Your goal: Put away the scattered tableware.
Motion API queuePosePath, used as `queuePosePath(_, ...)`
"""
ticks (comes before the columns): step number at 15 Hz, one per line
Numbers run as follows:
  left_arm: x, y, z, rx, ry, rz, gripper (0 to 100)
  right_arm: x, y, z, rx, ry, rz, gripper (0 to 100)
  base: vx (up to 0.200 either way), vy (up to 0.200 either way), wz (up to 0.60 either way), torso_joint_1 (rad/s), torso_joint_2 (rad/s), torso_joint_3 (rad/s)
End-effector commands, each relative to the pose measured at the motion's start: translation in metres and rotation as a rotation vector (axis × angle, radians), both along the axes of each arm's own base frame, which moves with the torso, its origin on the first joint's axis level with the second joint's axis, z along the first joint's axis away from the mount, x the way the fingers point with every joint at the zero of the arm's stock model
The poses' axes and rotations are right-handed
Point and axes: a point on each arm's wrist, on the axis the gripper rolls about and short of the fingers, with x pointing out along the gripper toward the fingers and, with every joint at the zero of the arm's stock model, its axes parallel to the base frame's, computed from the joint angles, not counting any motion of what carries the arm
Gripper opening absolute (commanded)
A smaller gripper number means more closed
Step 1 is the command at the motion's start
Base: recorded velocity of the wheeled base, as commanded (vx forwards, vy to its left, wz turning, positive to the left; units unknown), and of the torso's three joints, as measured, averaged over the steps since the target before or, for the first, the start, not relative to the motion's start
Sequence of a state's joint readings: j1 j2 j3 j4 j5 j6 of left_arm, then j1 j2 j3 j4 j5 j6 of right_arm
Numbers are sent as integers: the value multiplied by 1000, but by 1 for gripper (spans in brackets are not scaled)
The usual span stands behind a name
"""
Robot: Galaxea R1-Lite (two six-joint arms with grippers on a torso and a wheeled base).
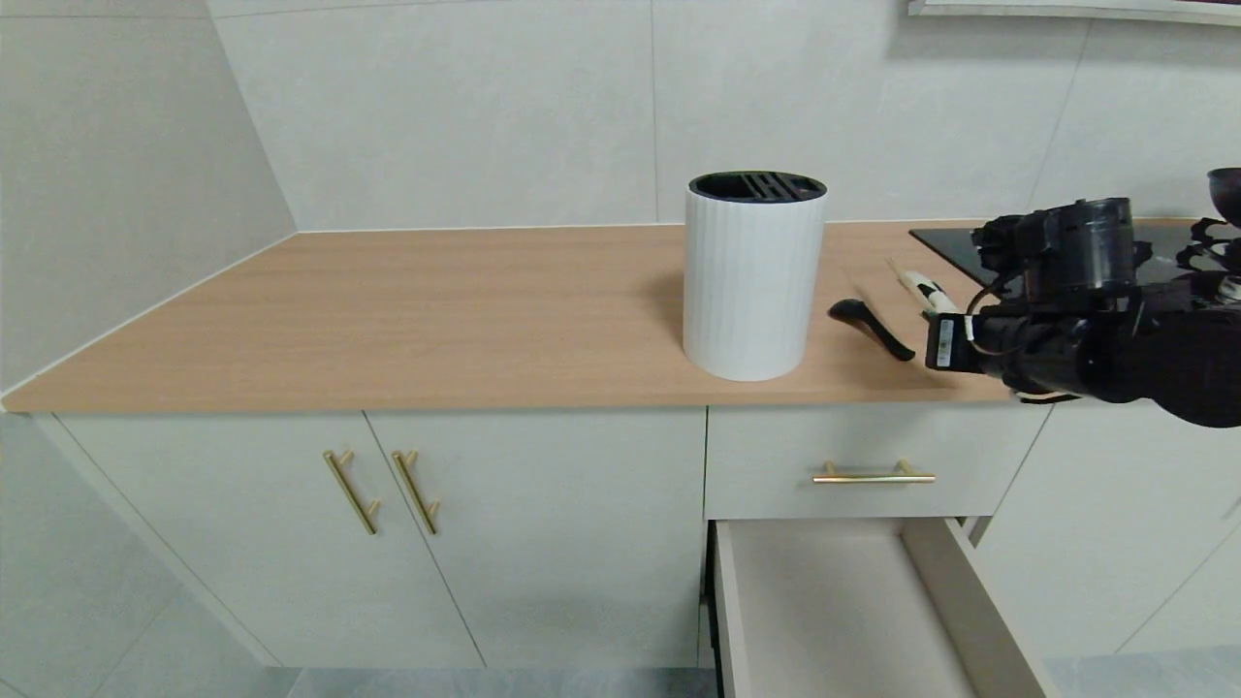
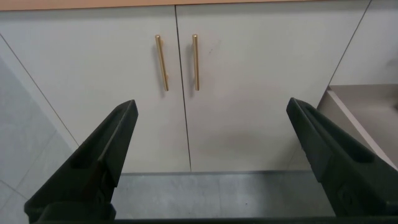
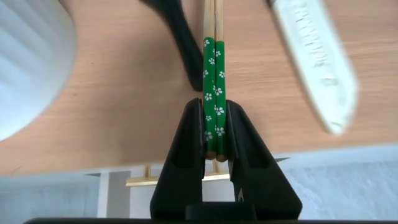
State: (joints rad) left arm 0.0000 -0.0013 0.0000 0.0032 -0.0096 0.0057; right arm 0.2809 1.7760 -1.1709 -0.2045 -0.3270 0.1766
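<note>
Right arm (image 1: 1115,330): matt black casing, rounded, topped with glossy dark cylinder (image 1: 1091,242). Bears small white label (image 1: 945,341) near wrist, with thin black cable (image 1: 979,296) looped just beside it. Right gripper (image 3: 212,107): two black wedge fingers, broad at base, tapering toward tips. Left gripper (image 2: 211,109): two long matt black fingers, flat-sided, with bevelled edges.

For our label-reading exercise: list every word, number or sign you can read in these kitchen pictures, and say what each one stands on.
Nothing here can be read as text.
Raised lettering along the white utensil: blurred, cannot be read.
White sticker on the right arm: too small to read.
Green chopsticks held in the right gripper: white flower pattern only, no words.
White holder: no text.
</note>
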Motion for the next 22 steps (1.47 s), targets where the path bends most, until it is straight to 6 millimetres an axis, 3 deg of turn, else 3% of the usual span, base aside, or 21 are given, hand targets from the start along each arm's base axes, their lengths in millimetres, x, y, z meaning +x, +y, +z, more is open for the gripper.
queuePosePath(1, 0, 0, 0, 0, 1, 0, 100, -42, -10, 28, 30, -72, 11, 0, 0, 0, 0, 0, 0, 0)
queuePosePath(5, 0, 0, 0, 0, 1, -1, 100, -114, -29, 58, 48, -56, 68, 0, 0, 0, 0, 0, 0, 0)
queuePosePath(8, 0, 0, 0, 0, 1, 0, 100, -182, -42, 74, 140, 54, 337, 0, 0, 0, 0, 0, 0, 0)
queuePosePath(10, 0, 0, 0, 0, 1, 0, 100, -209, -47, 78, 198, 140, 473, 0, 0, 0, 0, 0, 0, 0)
queuePosePath(14, 0, 0, 0, 0, 1, -1, 100, -220, -45, 69, 292, 290, 661, 0, 0, 0, 0, 0, 0, 0)
queuePosePath(19, 0, 0, 0, 0, 1, -1, 100, -195, -29, 39, 320, 481, 729, 0, 0, 0, 0, 0, 0, 0)
queuePosePath(22, 0, 0, 0, 0, 1, 0, 100, -186, -25, 30, 319, 533, 728, 0, 0, 0, 0, 0, 0, 0)
